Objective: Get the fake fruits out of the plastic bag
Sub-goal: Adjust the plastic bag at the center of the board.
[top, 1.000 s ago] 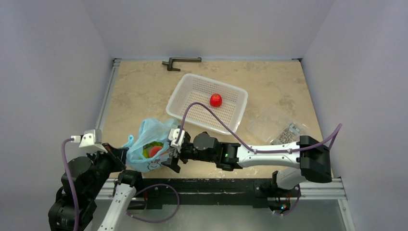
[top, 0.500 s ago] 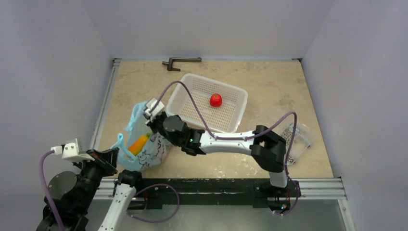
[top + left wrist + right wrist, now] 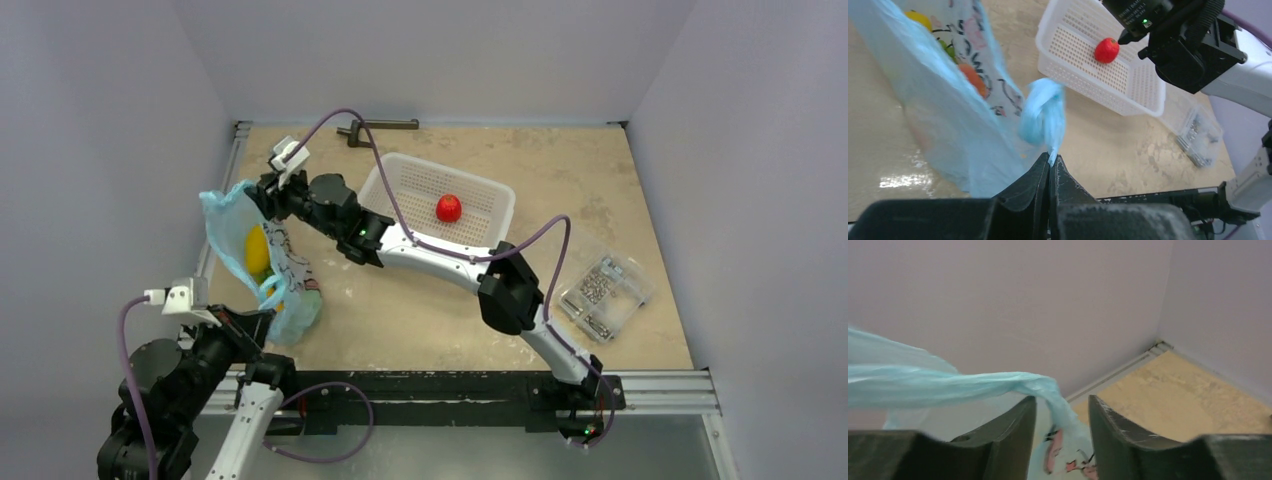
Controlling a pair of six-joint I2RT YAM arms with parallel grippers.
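The light blue plastic bag (image 3: 240, 235) hangs stretched along the table's left edge between my two grippers. My left gripper (image 3: 1050, 161) (image 3: 262, 312) is shut on a twisted handle of the bag (image 3: 1043, 117) at the near end. My right gripper (image 3: 1060, 401) (image 3: 264, 194) is at the far, raised end; its jaws stand apart with a strip of the bag (image 3: 1063, 412) passing loosely between them. Through the film I see fake fruits: a yellow one (image 3: 256, 250) (image 3: 918, 19), a green one (image 3: 948, 49) and an orange one (image 3: 973, 80).
A white perforated basket (image 3: 480, 235) (image 3: 1143, 90) with a small red fruit (image 3: 449, 208) (image 3: 1106, 50) stands mid-table behind the right arm. A clear box of metal parts (image 3: 600, 292) lies at the right. A dark metal tool (image 3: 375, 128) rests at the back edge.
My right gripper has swung from the near edge to the far left, pulling the bag's end up and back, and its jaws have narrowed. The left arm shifted slightly, still gripping.
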